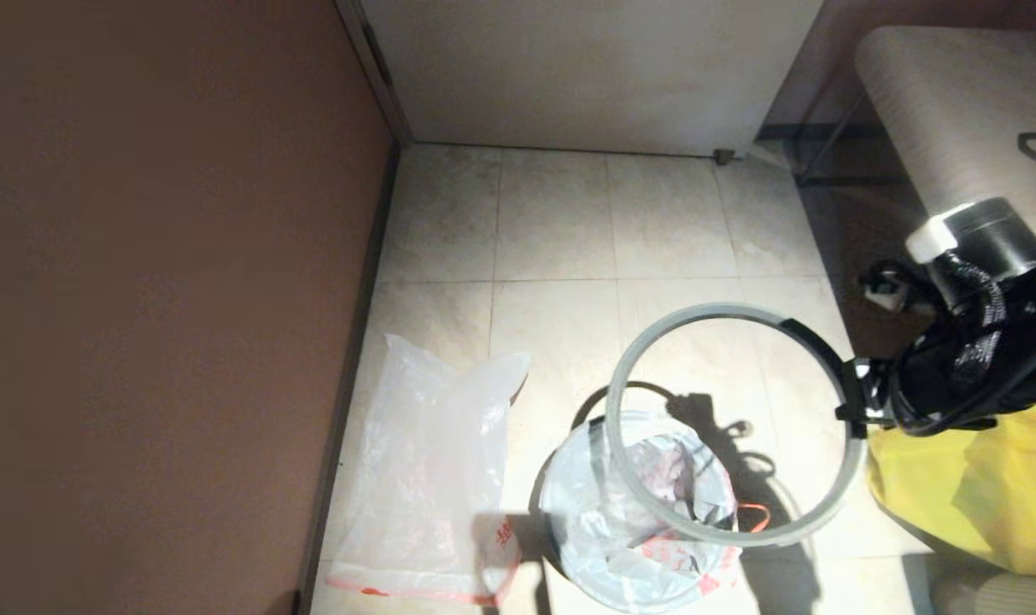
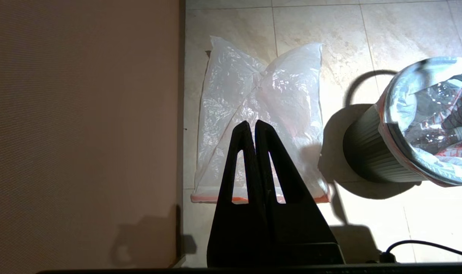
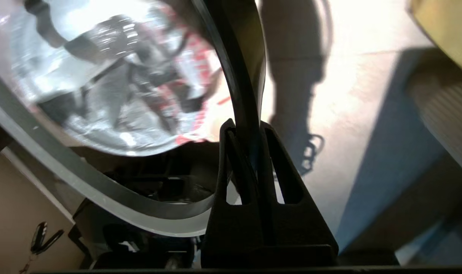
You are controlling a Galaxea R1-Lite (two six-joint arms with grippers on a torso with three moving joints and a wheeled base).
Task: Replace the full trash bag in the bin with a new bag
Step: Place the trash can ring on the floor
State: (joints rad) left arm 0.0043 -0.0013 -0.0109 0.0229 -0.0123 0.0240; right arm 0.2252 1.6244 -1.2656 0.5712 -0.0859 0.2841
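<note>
right gripper [image 3: 246, 129]: you're clamped on the grey hoop [image 1: 654, 342], held above the bin [image 2: 371, 152].
full trash bag [image 1: 646, 512]: in bin.
left gripper [image 2: 250, 127]: only your wrist cam shows it, closed empty over new bag [image 1: 432, 478], flat on floor.

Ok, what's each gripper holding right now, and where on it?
The right gripper is shut on the grey hoop, pinching its edge, lifted off the bin. The left gripper is shut and empty.

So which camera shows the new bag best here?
The left wrist view: the new bag lies whole and flat on the floor under the shut left gripper. The head view shows its hem too; the right wrist view misses it.
</note>
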